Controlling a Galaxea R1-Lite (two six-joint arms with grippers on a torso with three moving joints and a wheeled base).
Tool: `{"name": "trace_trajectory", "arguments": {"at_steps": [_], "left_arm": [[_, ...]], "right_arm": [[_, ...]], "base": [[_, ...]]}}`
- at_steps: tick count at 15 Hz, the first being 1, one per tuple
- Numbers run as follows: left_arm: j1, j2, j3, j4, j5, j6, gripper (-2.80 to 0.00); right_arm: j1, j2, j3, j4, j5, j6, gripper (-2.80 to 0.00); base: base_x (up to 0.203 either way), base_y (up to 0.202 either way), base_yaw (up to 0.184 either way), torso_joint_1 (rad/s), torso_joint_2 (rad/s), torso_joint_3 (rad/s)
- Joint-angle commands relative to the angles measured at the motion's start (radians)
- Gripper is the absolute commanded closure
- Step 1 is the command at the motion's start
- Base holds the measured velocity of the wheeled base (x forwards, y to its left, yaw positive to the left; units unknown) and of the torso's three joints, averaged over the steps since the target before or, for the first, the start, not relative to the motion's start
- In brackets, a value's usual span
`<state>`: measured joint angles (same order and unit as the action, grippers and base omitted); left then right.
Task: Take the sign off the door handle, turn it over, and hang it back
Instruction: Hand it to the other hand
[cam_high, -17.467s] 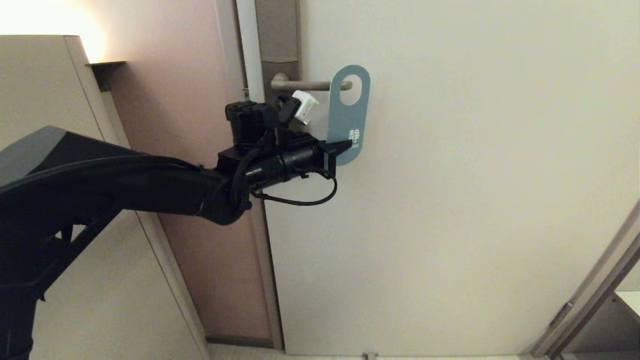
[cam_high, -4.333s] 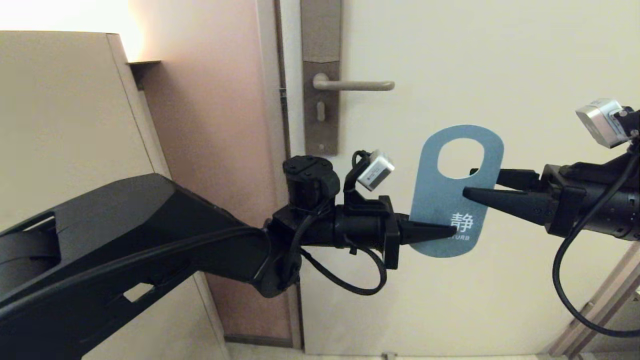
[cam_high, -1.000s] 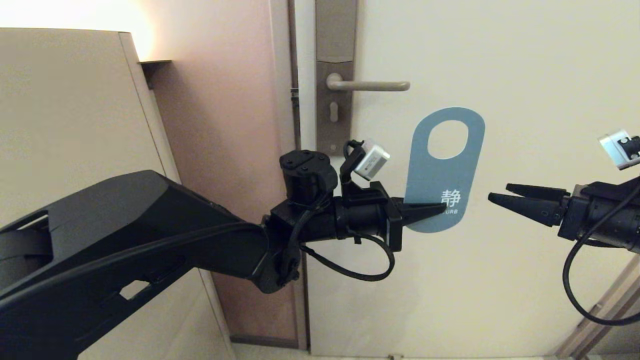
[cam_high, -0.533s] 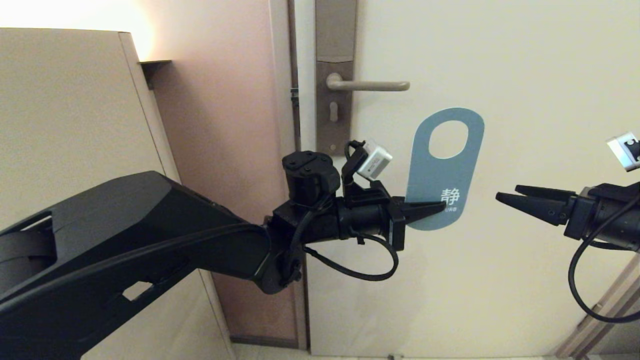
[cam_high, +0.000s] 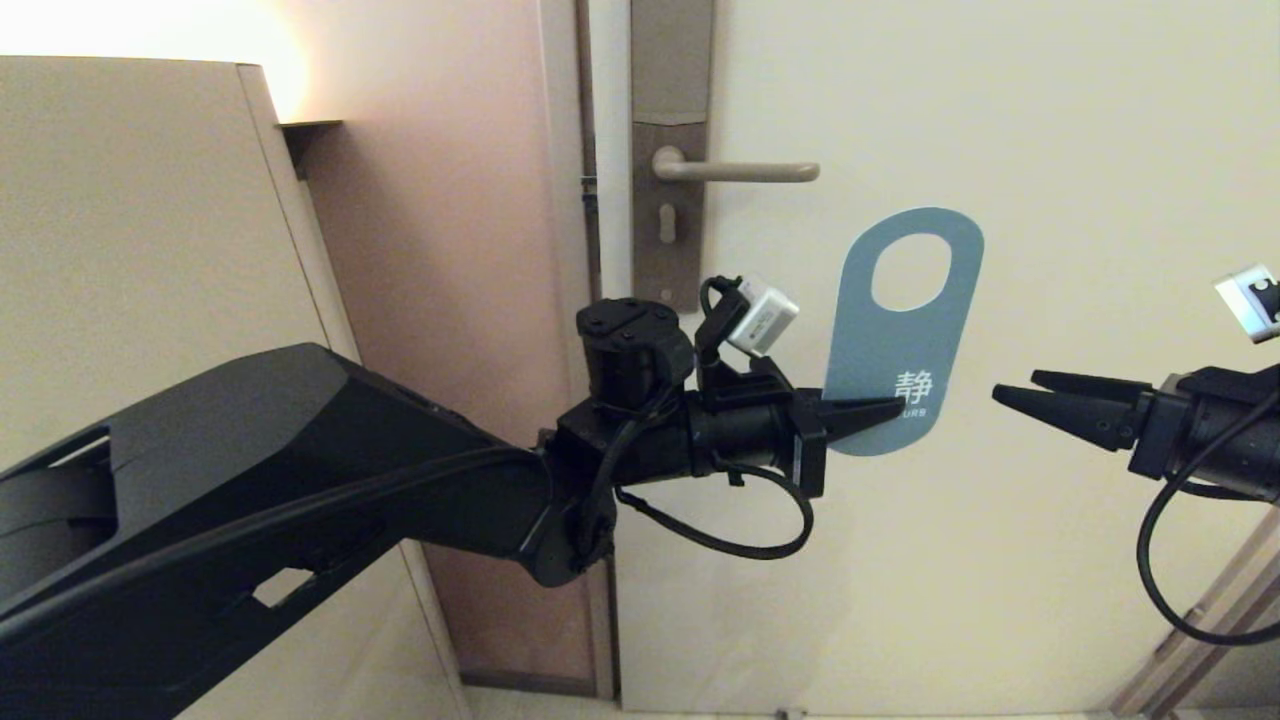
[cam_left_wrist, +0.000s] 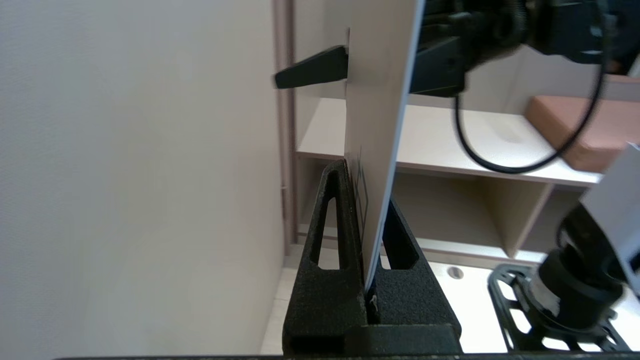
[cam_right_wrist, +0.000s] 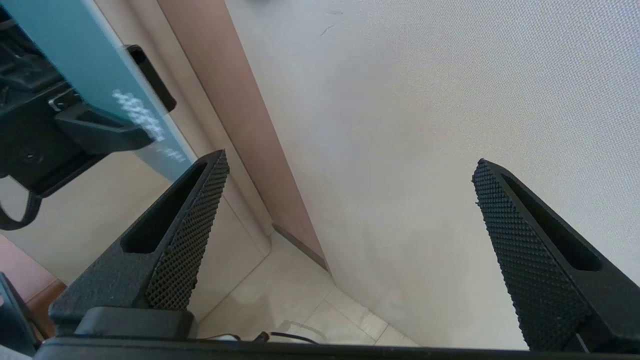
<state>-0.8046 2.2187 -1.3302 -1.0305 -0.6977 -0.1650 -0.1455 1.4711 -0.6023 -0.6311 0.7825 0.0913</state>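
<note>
The sign (cam_high: 885, 340) shows its blue face with white text and stands upright in the air before the door, below and right of the bare door handle (cam_high: 740, 172). My left gripper (cam_high: 880, 410) is shut on the sign's lower edge. In the left wrist view the sign (cam_left_wrist: 375, 125) is seen edge-on, pinched in the left gripper (cam_left_wrist: 365, 185). My right gripper (cam_high: 1010, 390) hovers to the right of the sign, open and apart from it. In the right wrist view the right gripper (cam_right_wrist: 350, 160) is empty, with the sign (cam_right_wrist: 90, 65) off to one side.
The cream door (cam_high: 1000, 560) fills the background, with a tall lock plate (cam_high: 655, 260) and keyhole under the handle. A beige cabinet (cam_high: 130, 250) stands at the left. A shelf unit (cam_left_wrist: 450, 145) with a brown block appears behind the right arm.
At first the sign hung on the handle. A few seconds ago the right gripper's fingers were at the sign; now they are drawn back to the right. Little has moved in the last second.
</note>
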Motion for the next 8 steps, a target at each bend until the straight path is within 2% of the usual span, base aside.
{"name": "trace_trajectory", "arguments": {"at_steps": [1,8], "left_arm": [[-0.002,0.002,-0.004,-0.005,0.004,0.001,0.00],[-0.007,0.002,-0.004,-0.011,0.001,0.004,0.00]], "right_arm": [[0.000,0.000,0.001,-0.004,0.004,0.001,-2.80],[0.001,-0.003,0.004,-0.004,0.006,-0.001,-2.80]], "base": [[0.000,0.000,0.000,0.000,0.00,0.000],[0.000,0.000,0.000,0.000,0.00,0.000]]}}
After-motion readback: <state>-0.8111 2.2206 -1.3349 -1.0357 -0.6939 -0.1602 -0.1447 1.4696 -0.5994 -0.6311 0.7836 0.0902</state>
